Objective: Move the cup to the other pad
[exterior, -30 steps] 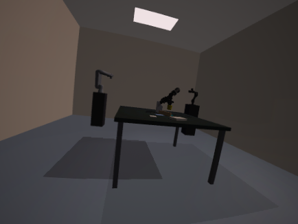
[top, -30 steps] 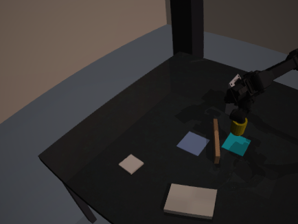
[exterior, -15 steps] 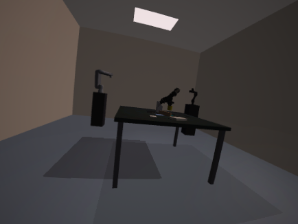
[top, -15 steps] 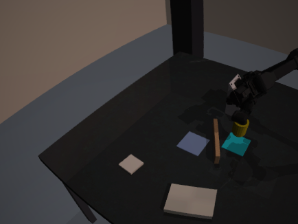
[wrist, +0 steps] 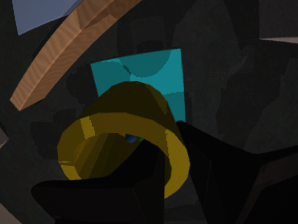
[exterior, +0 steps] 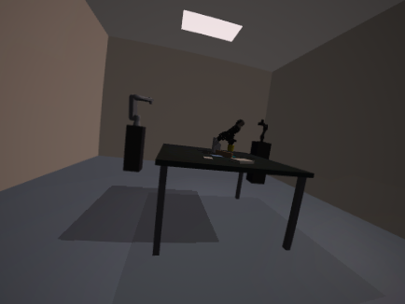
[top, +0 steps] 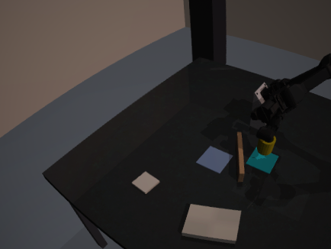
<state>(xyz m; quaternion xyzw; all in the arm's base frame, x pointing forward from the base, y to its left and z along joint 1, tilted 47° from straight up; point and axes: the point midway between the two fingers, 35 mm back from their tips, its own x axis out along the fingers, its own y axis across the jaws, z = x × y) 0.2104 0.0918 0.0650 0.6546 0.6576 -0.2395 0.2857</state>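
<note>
The yellow cup is held nearly upright above the table. Its base overlaps the back corner of the teal pad in the top view; the exact height is hard to tell. My gripper is shut on the cup's wall, one finger inside and one outside. A blue marble and a bit of a green marble show inside; the finger hides the rest. The blue pad lies bare across the wooden bar.
The wooden bar stands between the two pads, close beside the teal one. A pale upright object is partly hidden behind the arm. A small pale tile and a larger pale slab lie nearer the table's front.
</note>
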